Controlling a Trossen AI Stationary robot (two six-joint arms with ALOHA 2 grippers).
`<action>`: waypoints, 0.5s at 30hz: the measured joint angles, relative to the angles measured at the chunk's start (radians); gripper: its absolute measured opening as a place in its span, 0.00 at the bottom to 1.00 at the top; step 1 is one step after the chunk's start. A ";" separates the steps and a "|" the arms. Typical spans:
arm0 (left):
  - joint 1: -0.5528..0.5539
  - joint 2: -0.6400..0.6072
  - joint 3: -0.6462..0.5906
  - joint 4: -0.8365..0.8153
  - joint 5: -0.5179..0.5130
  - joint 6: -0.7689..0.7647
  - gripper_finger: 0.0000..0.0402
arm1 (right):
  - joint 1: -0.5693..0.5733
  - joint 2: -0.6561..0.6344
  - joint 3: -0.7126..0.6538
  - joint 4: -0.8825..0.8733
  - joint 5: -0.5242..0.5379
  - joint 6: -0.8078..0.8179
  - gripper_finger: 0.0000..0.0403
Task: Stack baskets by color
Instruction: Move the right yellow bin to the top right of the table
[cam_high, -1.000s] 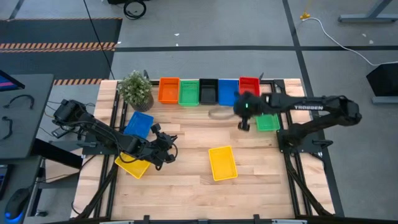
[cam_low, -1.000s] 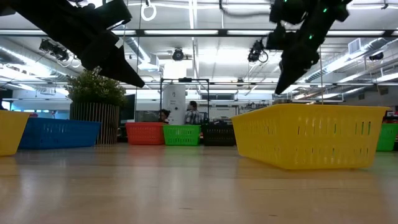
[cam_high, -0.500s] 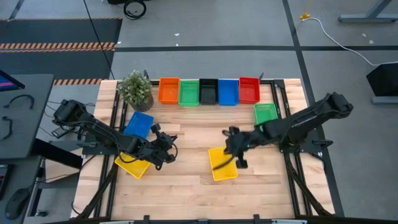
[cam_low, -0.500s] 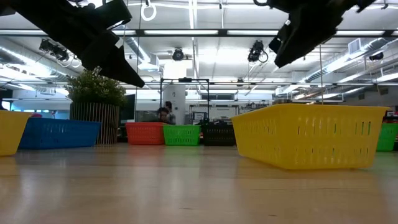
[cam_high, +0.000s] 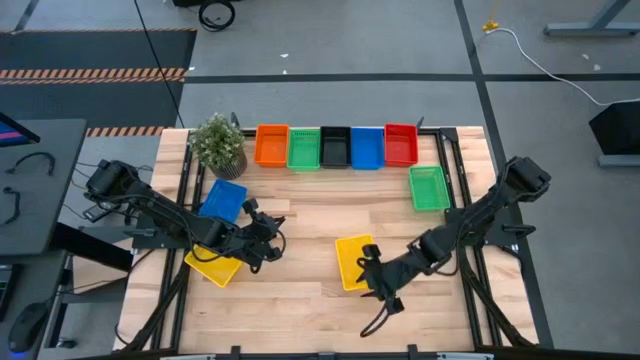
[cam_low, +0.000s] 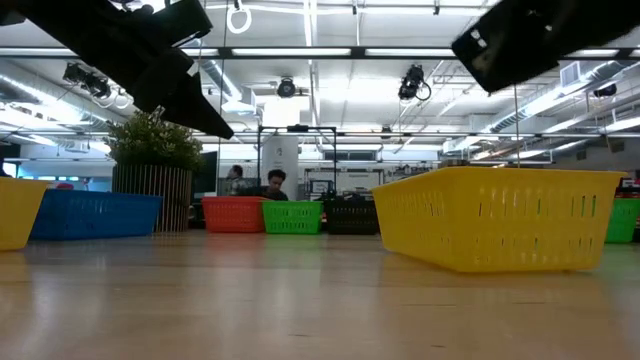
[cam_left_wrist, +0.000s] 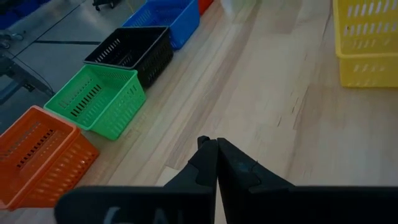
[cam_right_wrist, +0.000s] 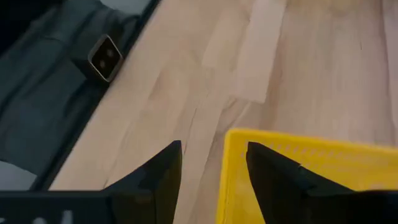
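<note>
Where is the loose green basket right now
In the high view, the loose green basket sits on the table's right side, just in front of the red basket that ends the back row, with the right arm beside it.

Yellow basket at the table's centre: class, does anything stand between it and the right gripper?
Nothing visible does. The right gripper is open, hovering above the yellow basket at its front corner; only bare table lies around it.

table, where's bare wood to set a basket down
Bare wood lies between the basket row and the middle yellow basket, and along the near edge. Crowded: the plant, blue basket and left gripper.
</note>
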 joint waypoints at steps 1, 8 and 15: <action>0.000 0.000 0.000 0.000 0.000 0.000 0.03 | 0.012 0.011 0.000 0.000 0.013 0.014 0.47; 0.000 0.000 0.000 0.002 -0.005 0.027 0.05 | 0.055 0.094 0.000 -0.022 0.018 0.031 0.46; 0.000 0.000 0.000 0.002 -0.045 0.036 0.03 | 0.056 0.138 0.000 -0.049 0.042 0.012 0.46</action>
